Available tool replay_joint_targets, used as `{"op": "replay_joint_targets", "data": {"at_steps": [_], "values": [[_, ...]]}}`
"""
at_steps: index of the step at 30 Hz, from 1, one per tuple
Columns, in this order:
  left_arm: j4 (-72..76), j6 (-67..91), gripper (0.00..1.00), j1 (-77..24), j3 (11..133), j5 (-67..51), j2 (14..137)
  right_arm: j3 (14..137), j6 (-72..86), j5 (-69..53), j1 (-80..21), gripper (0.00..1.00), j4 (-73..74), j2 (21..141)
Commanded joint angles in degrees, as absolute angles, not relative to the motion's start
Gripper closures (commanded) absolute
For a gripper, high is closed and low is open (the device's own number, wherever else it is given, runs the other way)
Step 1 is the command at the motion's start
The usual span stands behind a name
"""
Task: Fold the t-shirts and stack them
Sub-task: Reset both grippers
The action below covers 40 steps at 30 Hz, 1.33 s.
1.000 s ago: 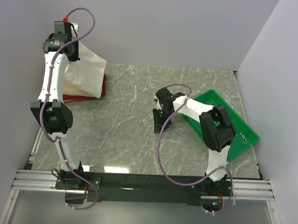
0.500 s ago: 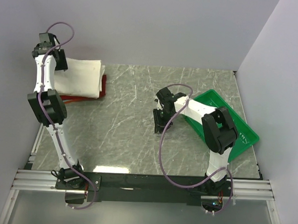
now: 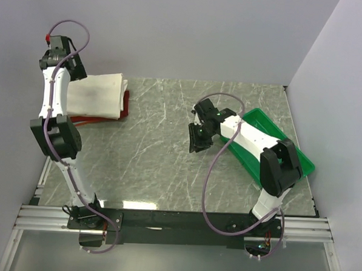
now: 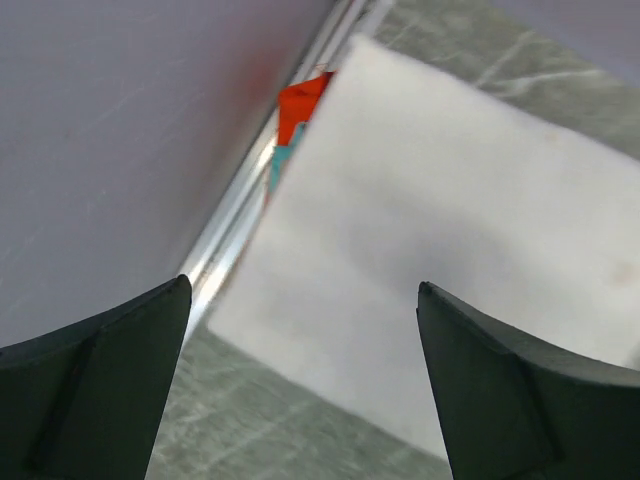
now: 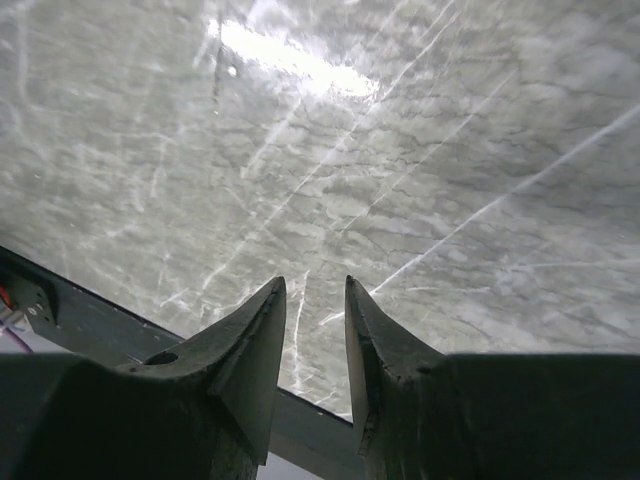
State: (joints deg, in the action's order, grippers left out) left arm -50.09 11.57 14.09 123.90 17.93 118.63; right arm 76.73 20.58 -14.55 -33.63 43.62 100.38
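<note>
Spanning the scene was the grey marble table (image 3: 156, 146), with the green tray (image 3: 304, 163) angled at its right side. At the far left corner, the cream t-shirt (image 3: 101, 95) lay folded flat atop the red t-shirt (image 3: 127, 101), whose edge peeked out beneath. Left gripper (image 4: 302, 285) hung above the cream cloth, fingers spread wide! Right gripper (image 5: 314, 282) hovered over the marble mid-table, a slim gap between its fingers, pinching nothing.
</note>
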Motion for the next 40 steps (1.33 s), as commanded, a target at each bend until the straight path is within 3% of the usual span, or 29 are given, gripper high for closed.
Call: {"op": "replay_joint_targets", "data": {"at_steps": [1,5,14,23,40], "values": [[-46.76,16.08,0.0,11.17,120.77,18.55,107.59,79.01,21.18,-10.55,-34.1,0.62,44.21,95.72],[-45.89,21.26,0.01,6.61,109.65,17.66,100.56,77.61,21.53,-7.21,-34.01,0.62,41.76,91.51],[-28.58,31.18,0.0,-22.9,77.12,21.53,78.69,73.48,23.99,-0.09,-33.93,0.62,35.52,84.21],[-24.08,31.21,0.0,-42.43,66.63,34.34,71.72,66.37,27.32,10.86,-34.1,0.63,28.57,76.22],[-17.93,30.23,0.0,-44.65,62.4,37.53,70.93,51.07,31.64,28.73,-36.03,0.63,21.18,60.83]]}}
